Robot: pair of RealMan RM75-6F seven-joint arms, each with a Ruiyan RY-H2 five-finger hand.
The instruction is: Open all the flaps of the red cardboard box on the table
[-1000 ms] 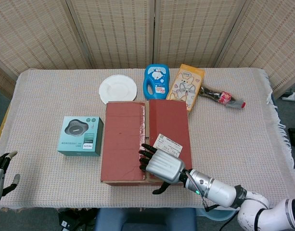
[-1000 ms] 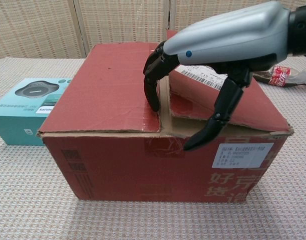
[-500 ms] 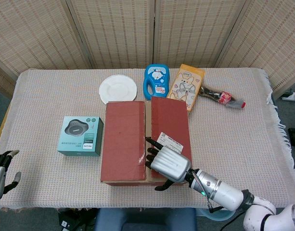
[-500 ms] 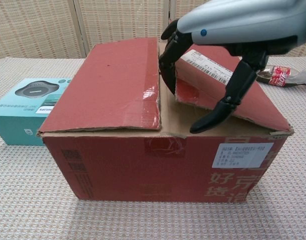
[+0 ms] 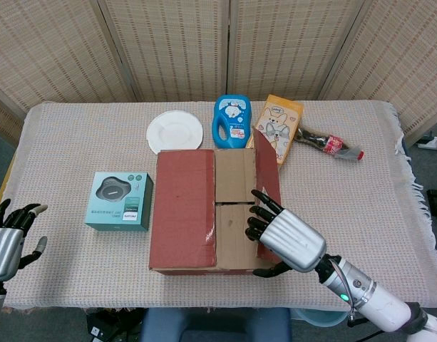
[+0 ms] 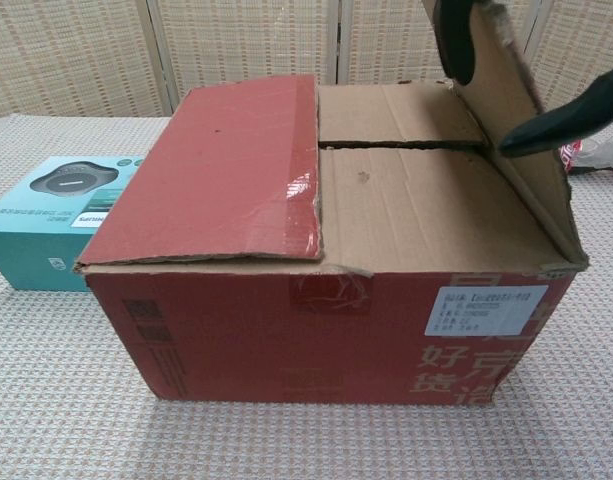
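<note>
So the right outer flap (image 5: 266, 187) just went from barely cracked to standing nearly upright, pinched by our right robot hand (image 5: 286, 235). That's one flap of the red cardboard box (image 5: 182, 214) basically done; the box sits mid-counter (image 5: 75, 135). The left outer flap (image 6: 221, 170) is still flat, and the two brown inner flaps (image 6: 406, 190) are now exposed, still shut. Head view shows our left robot hand (image 5: 8, 239) moving at the counter edge, fingers spread, holding nothing. Chest view only catches dark fingertips (image 6: 456, 45) on the raised flap.
</note>
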